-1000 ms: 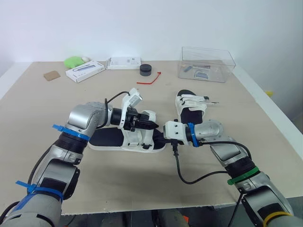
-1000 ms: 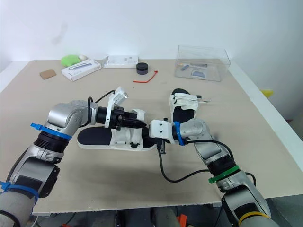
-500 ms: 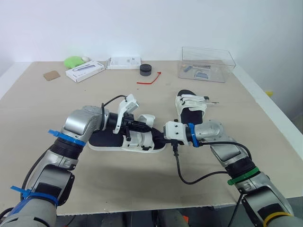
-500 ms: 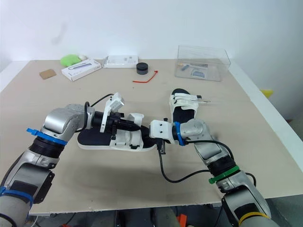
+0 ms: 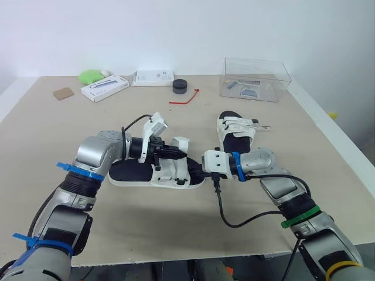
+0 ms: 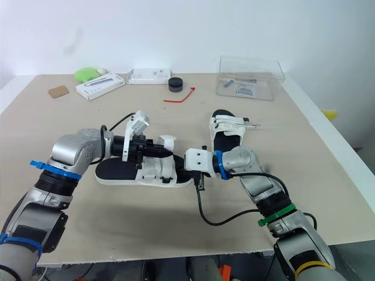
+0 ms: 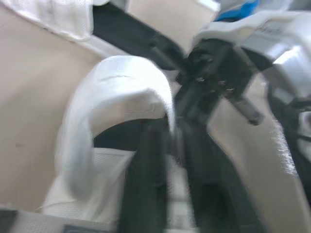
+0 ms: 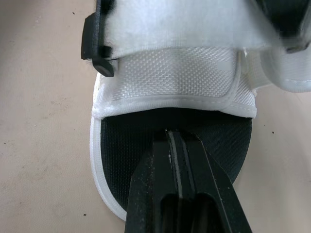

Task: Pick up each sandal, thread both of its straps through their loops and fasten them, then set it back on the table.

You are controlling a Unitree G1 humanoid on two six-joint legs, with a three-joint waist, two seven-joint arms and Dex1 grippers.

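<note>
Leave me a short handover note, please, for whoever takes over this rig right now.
Left gripper: at the arched strap of the near sandal.
Right gripper: shut, tips over the toe end of that sandal's black footbed.
Near sandal lies flat on the table. The far sandal lies beyond the right arm, with one strap end sticking out sideways.
Done: nothing visibly finished. The arched strap stands up, not pressed down.
Left: thread and fasten that strap, check its other one, then do the far sandal.
</note>
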